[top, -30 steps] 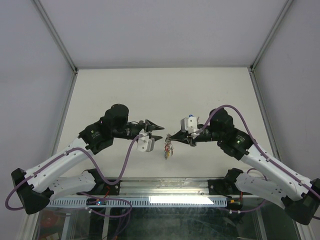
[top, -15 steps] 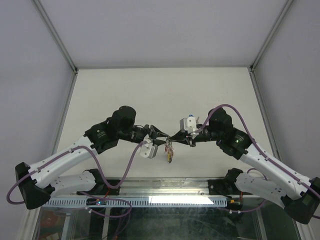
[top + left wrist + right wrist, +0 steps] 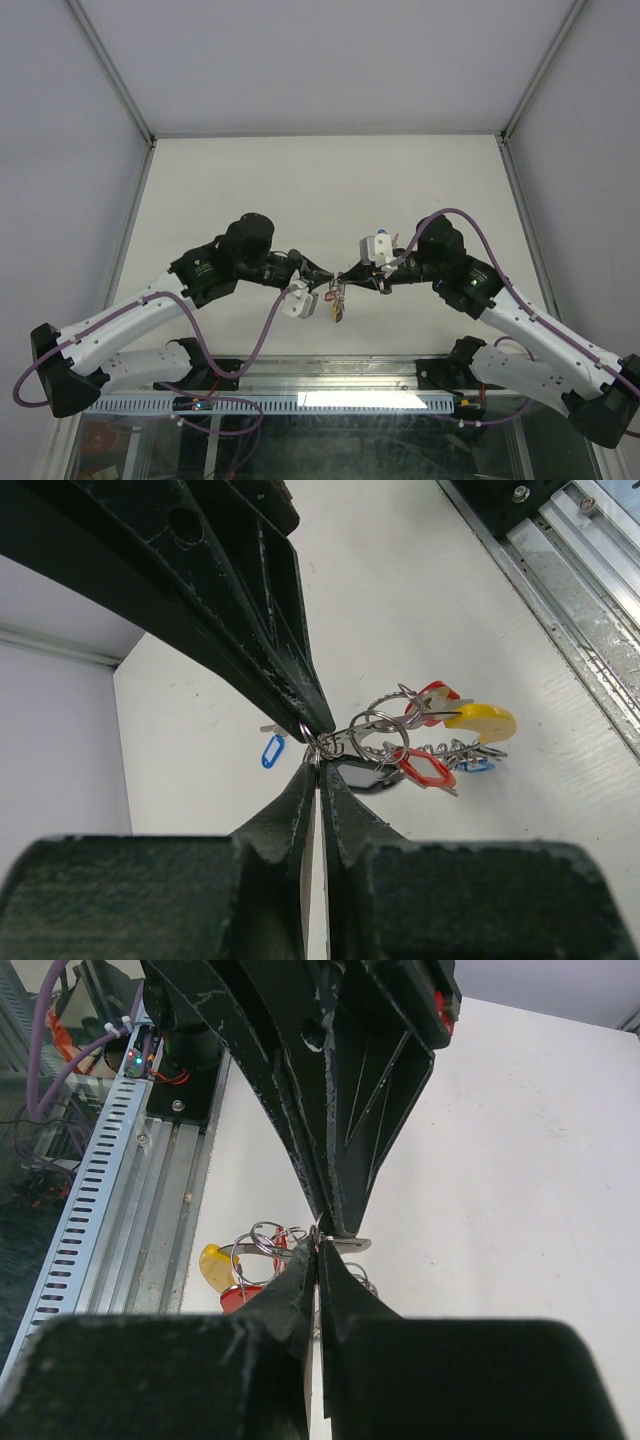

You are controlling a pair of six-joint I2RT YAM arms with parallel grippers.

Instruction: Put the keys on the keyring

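Top view, left to right: left arm is reaching in from lower left, and the left gripper [image 3: 321,276] is sitting just left of frame centre with its black fingers pressed together. They are pinching the top of a bunch of tiny silver metal keys [image 3: 337,299] with oval plastic tags in red, yellow, blue and black. The bunch is hanging just below the two tips, above the white table top [image 3: 300,180], and it is not touching the table. The right gripper [image 3: 346,276] is coming in from the right, tip to tip with the left one. It is clamped tight too and is gripping the same end of the keys. In the left wrist view, a blue tag [image 3: 272,750] is dangling left of centre by the meeting tips, with small silver split rings [image 3: 384,723] fanning out to its right. Further right, the silvery-grey ribbed coil-like metal keyring [image 3: 452,748] is sitting in the bunch between a yellow tag [image 3: 481,722] above and a red tag [image 3: 425,770] lower left. Which exact piece each tip is biting is too small to tell. An aluminium rail [image 3: 565,565] is running along the upper right corner.
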